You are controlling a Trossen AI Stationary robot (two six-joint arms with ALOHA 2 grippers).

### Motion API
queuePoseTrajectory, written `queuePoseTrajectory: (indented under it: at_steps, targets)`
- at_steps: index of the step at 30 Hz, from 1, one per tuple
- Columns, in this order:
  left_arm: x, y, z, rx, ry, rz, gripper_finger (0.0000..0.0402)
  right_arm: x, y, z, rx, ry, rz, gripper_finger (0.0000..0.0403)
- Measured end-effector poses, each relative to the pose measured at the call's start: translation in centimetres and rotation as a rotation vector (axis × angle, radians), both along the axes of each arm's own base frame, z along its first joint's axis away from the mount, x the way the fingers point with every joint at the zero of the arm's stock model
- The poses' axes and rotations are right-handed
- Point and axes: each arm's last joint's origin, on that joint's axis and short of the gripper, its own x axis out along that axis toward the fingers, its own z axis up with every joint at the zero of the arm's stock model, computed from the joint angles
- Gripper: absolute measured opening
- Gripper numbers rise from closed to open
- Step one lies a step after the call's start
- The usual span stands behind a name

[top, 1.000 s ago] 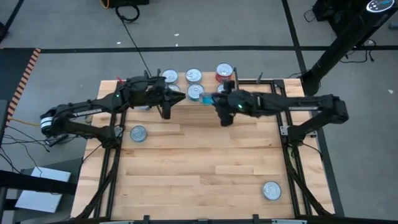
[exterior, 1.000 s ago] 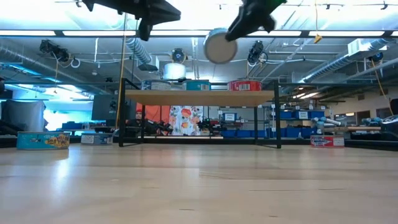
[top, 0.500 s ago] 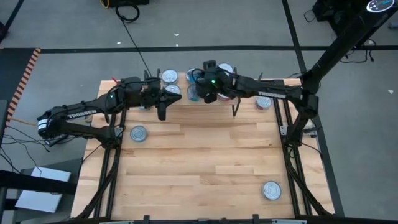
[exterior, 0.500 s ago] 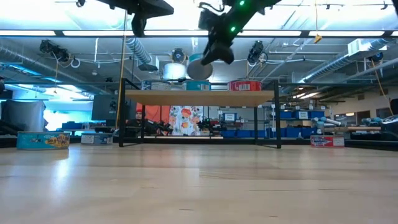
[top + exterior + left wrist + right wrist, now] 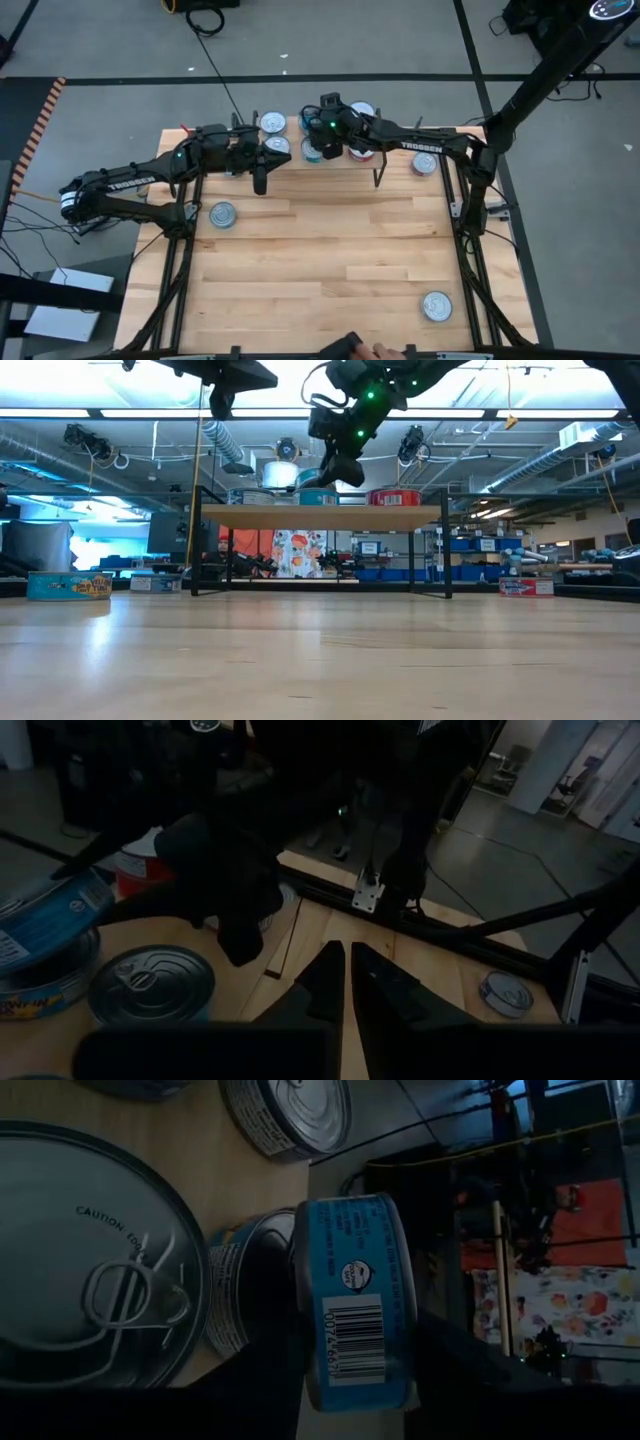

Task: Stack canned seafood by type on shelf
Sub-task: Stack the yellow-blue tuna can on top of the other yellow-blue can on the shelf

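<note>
Wooden tabletop, grey floor around

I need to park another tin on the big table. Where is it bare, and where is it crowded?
Bare: the wide middle of the table, between the lone can at left and the lone can near the front right corner. Crowded: the shelf at the back, under both grippers, where the right gripper holds a teal can.
</note>
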Motion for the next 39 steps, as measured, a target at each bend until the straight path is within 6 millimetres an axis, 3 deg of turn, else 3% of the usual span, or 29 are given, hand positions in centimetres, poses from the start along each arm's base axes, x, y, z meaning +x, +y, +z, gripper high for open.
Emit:
queuePoseTrajectory:
  at_steps: [16, 32, 39]
  targets:
    - [0.0, 0.0, -0.1, -0.008, 0.013, -0.009, 0.0025, 0.0, 0.1, 0.1, 0.045, -0.049, -0.001, 0.0282]
    - [0.0, -0.1, -0.2, -0.019, 0.012, -0.014, 0.0025, 0.0, 0.1, 0.2, 0.256, -0.181, 0.007, 0.0283]
    - [0.0, -0.1, -0.2, -0.019, 0.012, -0.014, 0.0025, -0.5, 0.0, 4.4, 0.329, -0.229, -0.043, 0.0269]
